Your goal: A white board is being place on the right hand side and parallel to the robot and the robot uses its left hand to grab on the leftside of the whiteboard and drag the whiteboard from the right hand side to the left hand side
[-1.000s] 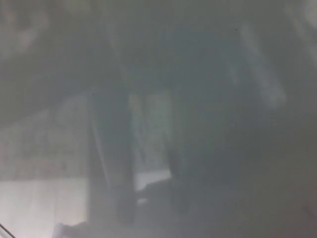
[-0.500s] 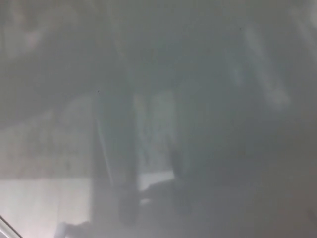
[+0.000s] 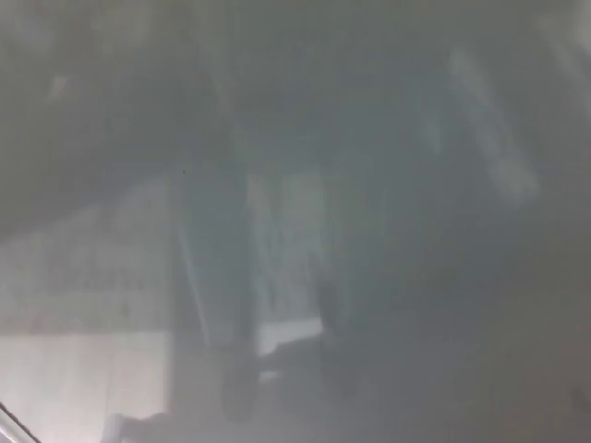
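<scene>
Everywhere only grey, hazy blur across the head view; hands and whiteboard impossible to discern.

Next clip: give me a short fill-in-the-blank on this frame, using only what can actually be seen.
1. The whole head view is heavily ____, so nothing can be identified for sure.
2. The pale grey patch sits at the lower ____ of the picture.
3. A dark upright band stands just to that patch's ____.

Missing words: blurred; left; right.
</scene>
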### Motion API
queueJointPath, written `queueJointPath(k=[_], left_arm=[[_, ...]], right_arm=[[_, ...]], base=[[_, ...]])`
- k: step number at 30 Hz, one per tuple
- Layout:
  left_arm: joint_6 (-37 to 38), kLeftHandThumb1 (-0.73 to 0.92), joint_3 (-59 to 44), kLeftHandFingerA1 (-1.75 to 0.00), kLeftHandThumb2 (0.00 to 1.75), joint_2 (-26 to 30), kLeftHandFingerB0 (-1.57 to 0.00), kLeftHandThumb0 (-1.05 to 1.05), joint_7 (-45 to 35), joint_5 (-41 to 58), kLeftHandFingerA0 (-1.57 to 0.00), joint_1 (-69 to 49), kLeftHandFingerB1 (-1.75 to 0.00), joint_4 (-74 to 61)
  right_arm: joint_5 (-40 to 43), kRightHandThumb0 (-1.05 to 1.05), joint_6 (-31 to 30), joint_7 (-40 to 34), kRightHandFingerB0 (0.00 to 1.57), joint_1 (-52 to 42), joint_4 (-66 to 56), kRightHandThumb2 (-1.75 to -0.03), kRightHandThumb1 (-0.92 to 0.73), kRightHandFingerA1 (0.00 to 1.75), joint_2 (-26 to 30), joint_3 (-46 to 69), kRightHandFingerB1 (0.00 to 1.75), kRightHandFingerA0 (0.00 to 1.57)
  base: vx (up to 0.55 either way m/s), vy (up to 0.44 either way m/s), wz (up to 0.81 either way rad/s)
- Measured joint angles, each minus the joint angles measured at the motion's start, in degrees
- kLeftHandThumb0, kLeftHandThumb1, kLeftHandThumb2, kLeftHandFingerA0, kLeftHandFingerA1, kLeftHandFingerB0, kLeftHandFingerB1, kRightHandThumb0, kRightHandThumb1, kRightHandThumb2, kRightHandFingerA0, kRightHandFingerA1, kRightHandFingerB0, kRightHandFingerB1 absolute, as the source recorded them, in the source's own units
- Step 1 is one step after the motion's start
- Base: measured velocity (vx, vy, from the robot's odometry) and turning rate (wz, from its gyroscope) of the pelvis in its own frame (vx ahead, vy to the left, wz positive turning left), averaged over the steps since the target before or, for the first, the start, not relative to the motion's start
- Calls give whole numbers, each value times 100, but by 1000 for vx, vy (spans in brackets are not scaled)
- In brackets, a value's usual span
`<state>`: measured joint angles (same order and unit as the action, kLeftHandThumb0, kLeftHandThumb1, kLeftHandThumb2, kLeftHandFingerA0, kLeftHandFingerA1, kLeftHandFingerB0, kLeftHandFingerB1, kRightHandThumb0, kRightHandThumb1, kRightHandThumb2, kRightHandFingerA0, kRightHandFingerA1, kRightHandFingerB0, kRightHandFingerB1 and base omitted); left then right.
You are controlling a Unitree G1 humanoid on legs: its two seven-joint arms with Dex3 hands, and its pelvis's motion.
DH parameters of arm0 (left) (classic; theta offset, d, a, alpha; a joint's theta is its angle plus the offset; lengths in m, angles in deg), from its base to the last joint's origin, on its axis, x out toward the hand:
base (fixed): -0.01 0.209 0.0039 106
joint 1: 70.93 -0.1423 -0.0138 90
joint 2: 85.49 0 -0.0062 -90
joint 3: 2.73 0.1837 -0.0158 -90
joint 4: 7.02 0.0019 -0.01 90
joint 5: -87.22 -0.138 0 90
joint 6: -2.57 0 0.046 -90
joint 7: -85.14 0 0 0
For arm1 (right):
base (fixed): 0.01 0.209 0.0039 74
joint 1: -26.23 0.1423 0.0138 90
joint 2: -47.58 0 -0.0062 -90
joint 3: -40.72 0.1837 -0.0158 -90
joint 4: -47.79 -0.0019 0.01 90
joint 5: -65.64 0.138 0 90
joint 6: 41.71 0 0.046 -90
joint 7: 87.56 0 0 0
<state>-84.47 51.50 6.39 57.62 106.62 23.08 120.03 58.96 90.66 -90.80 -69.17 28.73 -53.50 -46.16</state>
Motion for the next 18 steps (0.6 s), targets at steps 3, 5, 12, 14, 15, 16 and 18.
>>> queueJointPath(k=[3, 5, 12, 14, 15, 16, 18], left_arm=[[-70, 60, 59, -21, 86, -663, 0, -62, 170, 40, -2, -738, -10, -399], [-112, 76, 196, -28, 72, -1047, 0, -48, 231, 40, -5, -1247, -2, -526], [230, 69, 1325, -28, 60, -1609, -5, -47, 212, -390, -6, -2899, -25, -142], [361, 65, 1534, -30, 66, -1608, -8, -52, 200, -486, -9, -3048, -23, 151], [449, 68, 1628, -33, 60, -1607, -5, -47, 196, -516, -25, -3071, -25, 333], [530, 72, 1689, -37, 66, -1604, -9, -43, 191, -539, -41, -3065, -16, 504], [685, 73, 1815, -36, 61, -1601, -5, -42, 195, -594, -40, -3036, -24, 769]], right_arm=[[-20, -54, 7, 55, 44, -58, 2, -69, -85, 83, -26, -75, 77, 84], [-27, -57, 10, 85, 43, -106, 16, -67, -87, 82, -61, -120, 75, 82], [-35, -57, 9, 313, 44, -315, 112, -69, -86, 78, -458, -296, 76, 87], [-64, -57, 19, 315, 43, -319, 125, -70, -85, 78, -481, -396, 77, 87], [-80, -58, 28, 319, 39, -319, 131, -69, -86, 81, -488, -448, 81, 82], [-85, -57, 31, 319, 39, -313, 135, -72, -86, 83, -495, -477, 81, 82], [-94, -58, 31, 312, 41, -293, 138, -71, -85, 84, -496, -513, 81, 82]], base=[[0, 0, 0], [0, 0, 0], [0, 0, 0], [-4, 3, 3], [0, 0, 0], [0, 0, 0], [0, 0, 0]])
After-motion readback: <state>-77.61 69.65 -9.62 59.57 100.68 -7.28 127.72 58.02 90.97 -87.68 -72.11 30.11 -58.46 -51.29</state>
